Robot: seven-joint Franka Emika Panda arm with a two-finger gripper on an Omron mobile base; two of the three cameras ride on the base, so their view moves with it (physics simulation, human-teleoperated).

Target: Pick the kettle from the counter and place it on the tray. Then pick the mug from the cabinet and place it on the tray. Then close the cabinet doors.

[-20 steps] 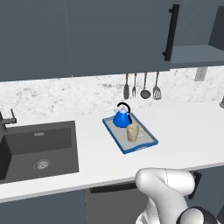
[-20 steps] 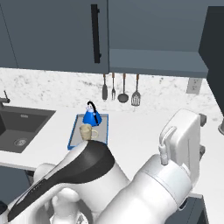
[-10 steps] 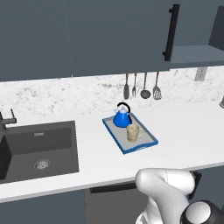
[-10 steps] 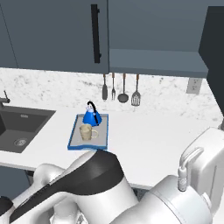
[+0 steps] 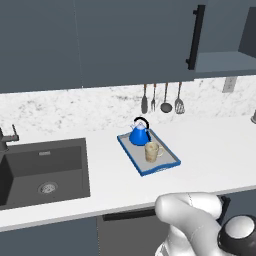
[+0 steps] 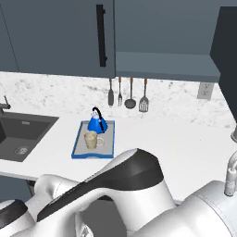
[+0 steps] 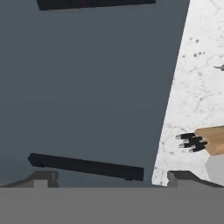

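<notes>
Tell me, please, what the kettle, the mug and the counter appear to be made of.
Kettle: glossy blue, probably enamelled or painted metal, thin black handle. Mug: matte beige, faintly mottled, likely ceramic. Counter: white, with grey speckles on the backsplash behind it, marble-look stone, possibly laminate.

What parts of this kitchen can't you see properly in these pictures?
- Right cabinet door: right base view, cut off by the picture's edge.
- Cabinet inside: left base view, cut off by the picture's edge.
- Mug: left base view, too small to see inside.
- Sink: right base view, cut off at the edge.
</notes>
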